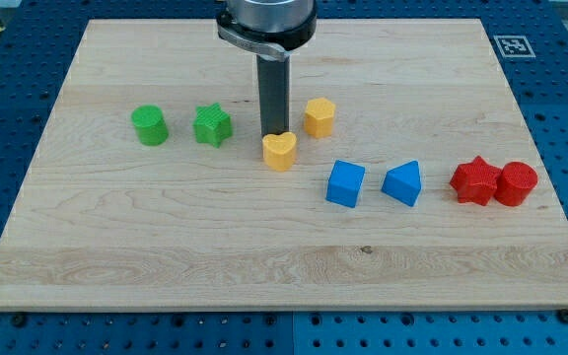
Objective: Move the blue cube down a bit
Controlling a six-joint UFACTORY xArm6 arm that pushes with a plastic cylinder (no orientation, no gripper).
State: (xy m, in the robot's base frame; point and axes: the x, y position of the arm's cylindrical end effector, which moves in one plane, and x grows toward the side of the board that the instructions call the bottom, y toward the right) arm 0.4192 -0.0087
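The blue cube (345,184) sits on the wooden board, right of centre. A blue triangular block (402,183) lies just to its right. My tip (272,135) is at the top edge of a yellow heart block (279,151), touching or nearly touching it. The tip is up and to the left of the blue cube, well apart from it. The rod rises straight to the arm's mount at the view's top.
A yellow hexagonal block (319,117) lies right of the rod. A green cylinder (150,125) and a green star (212,125) lie at the left. A red star (474,180) and a red cylinder (515,183) touch at the right. The board's edge (284,311) runs along the bottom.
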